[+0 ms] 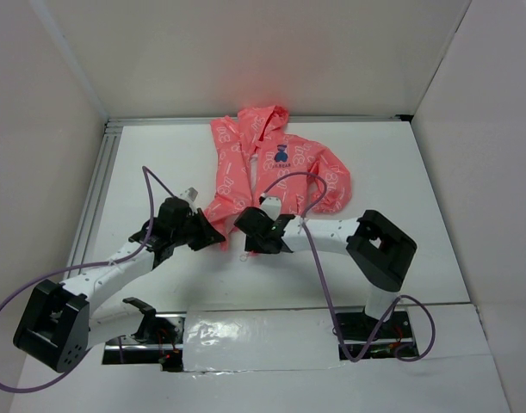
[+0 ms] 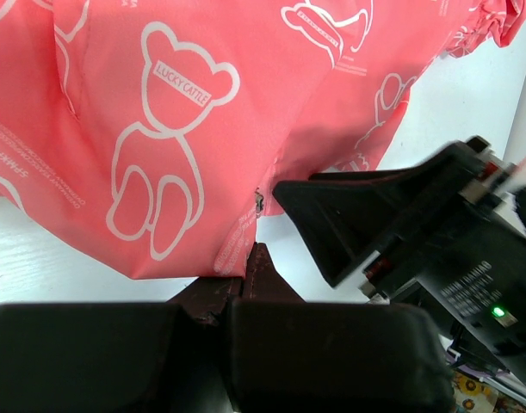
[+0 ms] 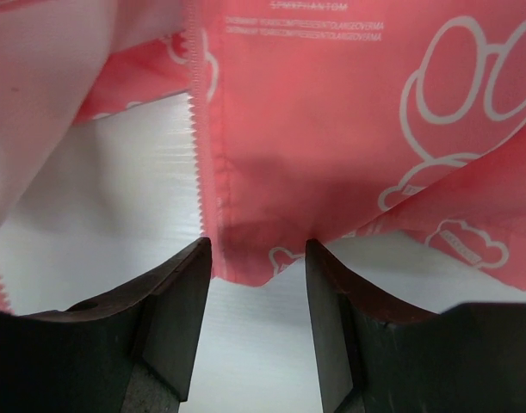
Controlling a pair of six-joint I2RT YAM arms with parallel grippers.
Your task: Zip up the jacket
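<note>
A white tabletop (image 1: 159, 163) sits boxed in by plain white walls (image 1: 245, 52) on three sides, evenly lit. A metal rail (image 1: 94, 194) runs along its left edge.

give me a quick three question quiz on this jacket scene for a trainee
1. True or false: the right gripper is shut on the jacket.
2. In the right wrist view, the zipper teeth are: A) meshed with the other half, B) a free edge beside bare table, C) rolled out of sight.
3. Which edge of the jacket does the left gripper appear to pinch?

Key
1. False: its fingers stand open, with the jacket's edge between them.
2. B
3. The bottom hem, near the front opening.
</note>
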